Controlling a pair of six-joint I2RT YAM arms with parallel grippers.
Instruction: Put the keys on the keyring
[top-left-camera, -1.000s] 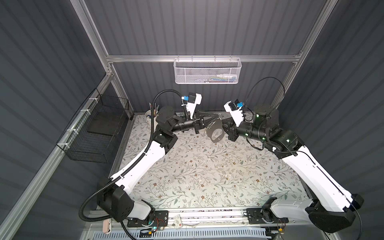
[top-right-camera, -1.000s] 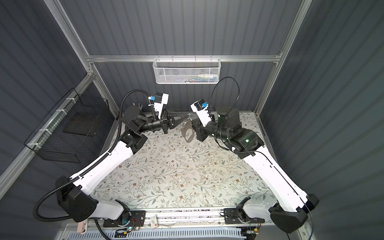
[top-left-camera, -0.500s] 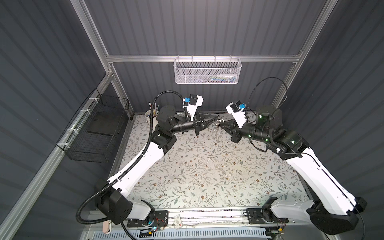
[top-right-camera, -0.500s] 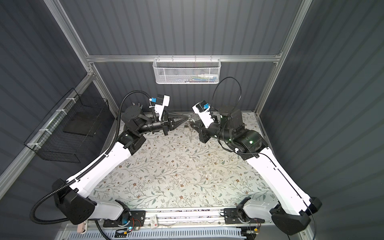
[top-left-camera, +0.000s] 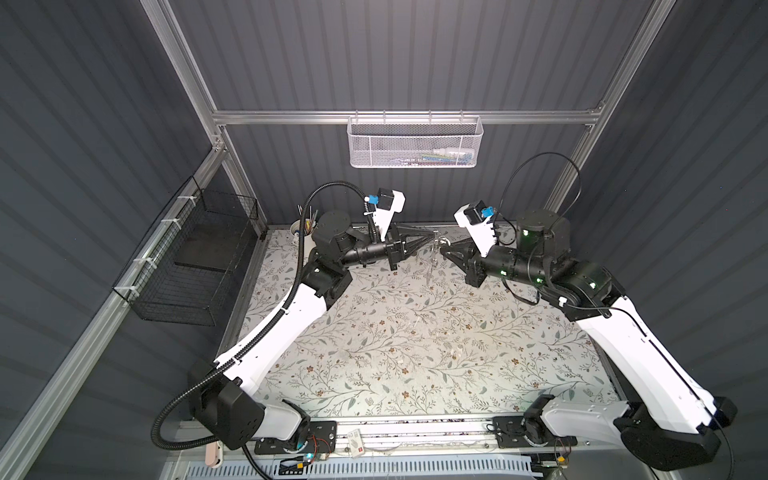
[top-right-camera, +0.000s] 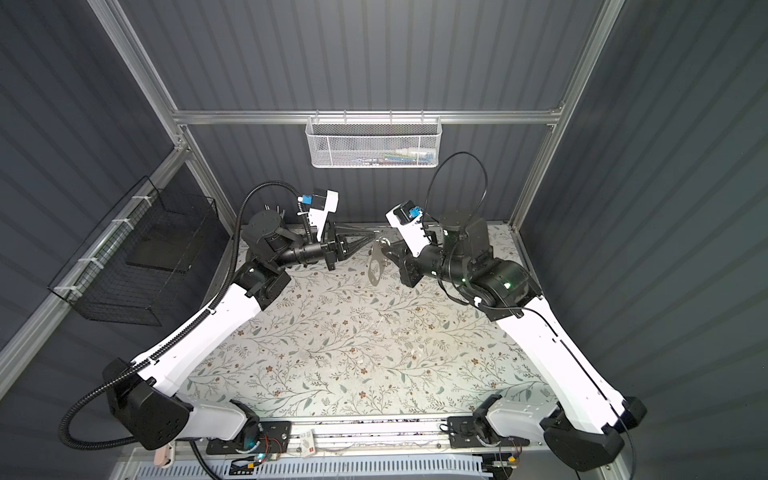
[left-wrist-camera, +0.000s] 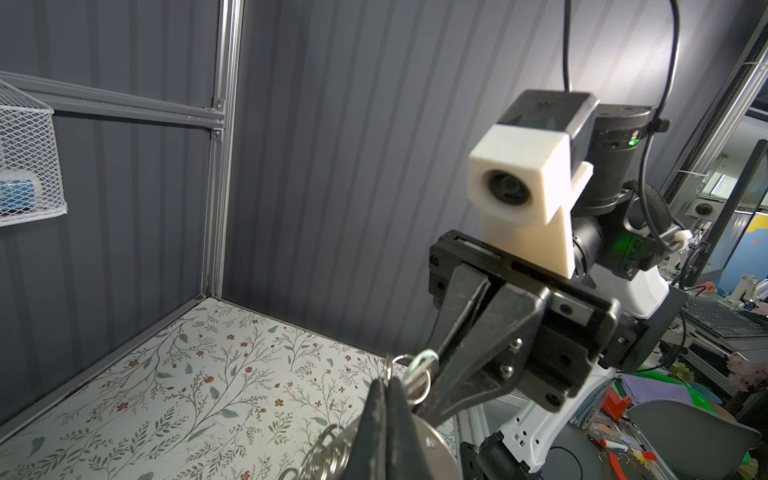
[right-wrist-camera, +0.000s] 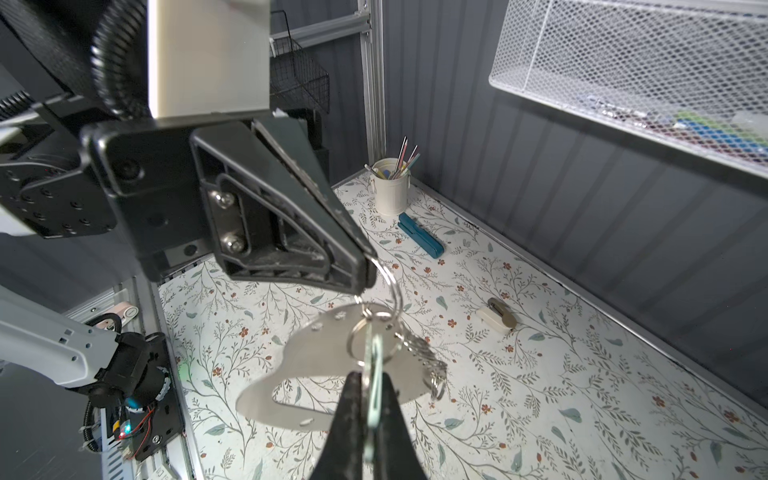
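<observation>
1. The keys (right-wrist-camera: 377, 365), a silver key joined to a mint-green tag, are hanging in the air above the back of the worktop (right-wrist-camera: 540, 395). They are showing edge-on in the right wrist view and lying right against the keyring (right-wrist-camera: 320, 340).
2. The right gripper (right-wrist-camera: 370, 384) is clamping the tag between closed jaws. The left gripper (right-wrist-camera: 368, 270) is pinching shut on a wire ring at the top of the keyring, so the flat grey fob is dangling below it.
3. The wires are overlapping, so it is not showing clearly whether the key's own ring is already threaded onto the keyring.
4. The step in hand is looking like the threading itself. Doing it well is likely calling for the left gripper to hold its ring firm while the right gripper feeds the key along the coil in small turns. The fob is hanging free, and a hard pull could twist it out of line.
5. The two grippers are meeting tip to tip, so fingers knocking each other is the main risk.
6. A teal case (right-wrist-camera: 419, 235), a white cup (right-wrist-camera: 390, 195) of sticks and a tan-and-white lump (right-wrist-camera: 498, 318) are lying on the worktop, well apart from the hanging parts.
7. A white mesh basket (right-wrist-camera: 623, 62) is hanging on the back wall and a black wire basket (top-left-camera: 187, 257) on the side wall. Neither is standing in the way.
</observation>
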